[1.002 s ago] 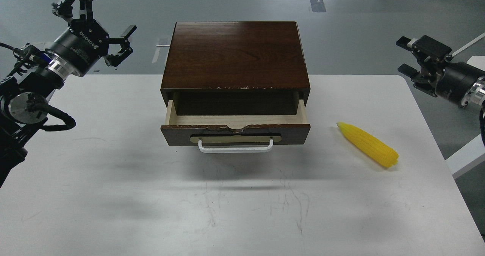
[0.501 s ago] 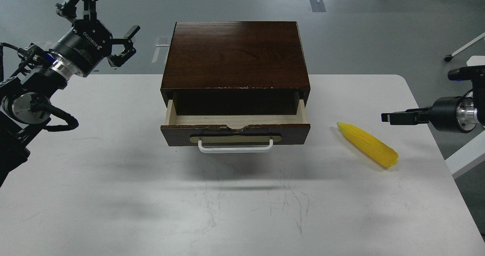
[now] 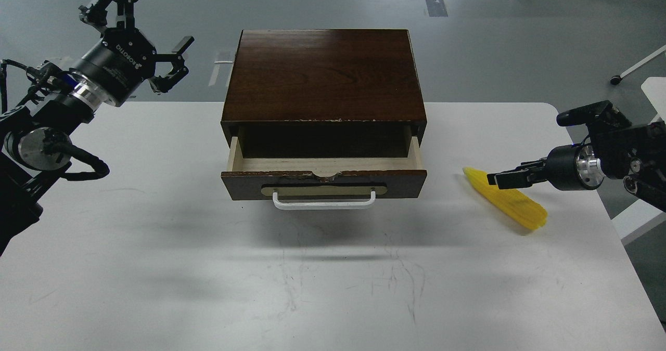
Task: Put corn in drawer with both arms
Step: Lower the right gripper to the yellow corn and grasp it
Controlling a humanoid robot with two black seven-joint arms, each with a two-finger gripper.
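My right gripper (image 3: 494, 179), its fingers too end-on to tell apart, hovered over the bright yellow tapered corn cob (image 3: 512, 203) lying diagonally on the white table (image 3: 156, 268) right of the open dark brown wooden drawer (image 3: 322, 177), far from my spread left gripper (image 3: 140, 34).

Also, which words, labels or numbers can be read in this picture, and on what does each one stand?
"ROBOTIQ": white letters on the black body of the left claw.
Smaller white print beside it: too small to read.
Nothing is written on the wooden box, the drawer, the corn or the right claw.
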